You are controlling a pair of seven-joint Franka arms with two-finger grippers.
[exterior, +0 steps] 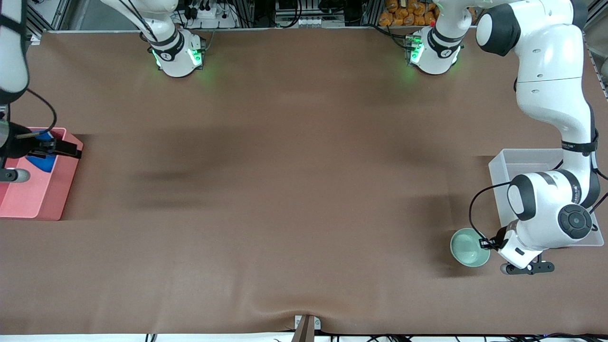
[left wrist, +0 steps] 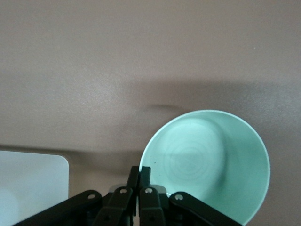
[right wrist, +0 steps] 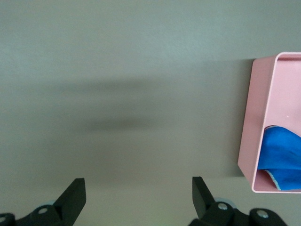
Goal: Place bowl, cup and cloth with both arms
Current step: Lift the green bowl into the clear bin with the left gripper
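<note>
A brown mat is covering the whole desk (exterior: 285,190), with cabling and racks lining the edge where the two arm bases are standing.

The left gripper (left wrist: 139,175) is pinching the rim of the bowl (exterior: 469,247), its fingers pressed together over the thin wall. The bowl is sitting toward the left arm's end of the desk, just beside the clear bin (exterior: 522,161) and nearer to the front camera than most of it.

The right gripper (right wrist: 136,193) is hanging with its jaws spread wide and holding nothing, by the pink bin (exterior: 42,194) at the right arm's end. The cloth (right wrist: 280,155) is lying inside that bin. The cup is not showing in any view.

The risk now is lying with the bowl. The grip is catching only one edge of a glossy rim, so on lifting, the bowl may be swinging down, tilting or sliding out of the fingers. It would also be passing over the clear bin's wall, and a low carry could be knocking the bowl against it.
</note>
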